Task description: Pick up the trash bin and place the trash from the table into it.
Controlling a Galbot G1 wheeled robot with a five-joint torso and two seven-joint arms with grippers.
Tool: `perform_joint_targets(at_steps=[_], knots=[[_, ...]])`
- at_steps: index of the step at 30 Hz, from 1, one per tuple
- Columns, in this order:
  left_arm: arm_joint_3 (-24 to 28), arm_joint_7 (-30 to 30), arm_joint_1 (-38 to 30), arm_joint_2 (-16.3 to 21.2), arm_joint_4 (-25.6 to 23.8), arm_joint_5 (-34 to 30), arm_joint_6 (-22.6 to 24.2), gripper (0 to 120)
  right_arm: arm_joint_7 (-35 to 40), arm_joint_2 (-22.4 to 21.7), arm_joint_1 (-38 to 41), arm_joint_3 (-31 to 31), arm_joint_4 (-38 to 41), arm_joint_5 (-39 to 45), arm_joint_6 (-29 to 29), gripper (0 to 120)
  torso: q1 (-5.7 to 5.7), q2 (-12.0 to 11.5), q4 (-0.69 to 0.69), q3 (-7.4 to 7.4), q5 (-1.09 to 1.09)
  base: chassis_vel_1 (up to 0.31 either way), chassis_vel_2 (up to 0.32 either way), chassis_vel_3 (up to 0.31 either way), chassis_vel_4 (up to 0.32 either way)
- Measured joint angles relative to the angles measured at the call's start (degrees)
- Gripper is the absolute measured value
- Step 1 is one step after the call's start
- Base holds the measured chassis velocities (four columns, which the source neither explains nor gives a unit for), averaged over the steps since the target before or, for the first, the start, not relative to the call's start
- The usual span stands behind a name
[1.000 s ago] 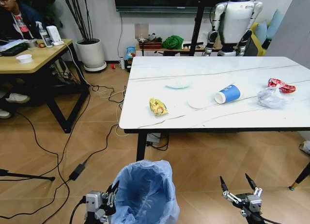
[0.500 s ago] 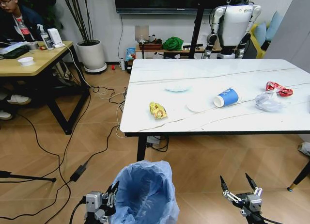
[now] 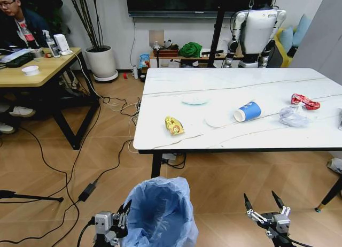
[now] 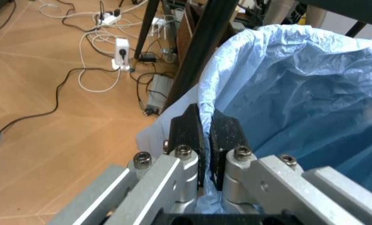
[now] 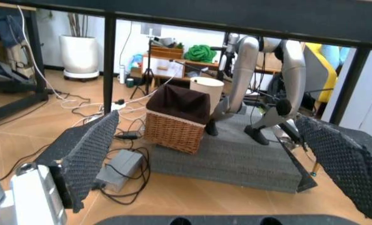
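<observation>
The left pincer [image 3: 124,210] is clamped on the frilly rim of the small round trash bin lined with thin light-blue plastic [image 3: 160,212], carried low in front of the near edge of the white marble-look bench [image 3: 235,86]. Its black fingers [image 4: 189,133] pinch the bag edge between them. The right pincer [image 3: 264,201] hangs beside it with prongs spread, gripping nothing. On the bench lie a yellow snack packet [image 3: 173,125] near the front left corner, a blue-and-white paper cup [image 3: 248,111] on its side mid-bench, clear crumpled film [image 3: 293,116] and a red wrapper [image 3: 305,101] toward the right edge.
</observation>
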Motion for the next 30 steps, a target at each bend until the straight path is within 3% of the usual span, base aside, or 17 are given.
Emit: perform_joint_targets(at_steps=[30], knots=[[0.9,0.2,-0.4,-1.6,0.2,0.5,0.1,0,0.0,-0.6,-0.5,-0.2,1.1,0.4,-0.7,100,3.64,8.3,0.00,4.63,0.00,0.000,0.000,0.000,0.000]])
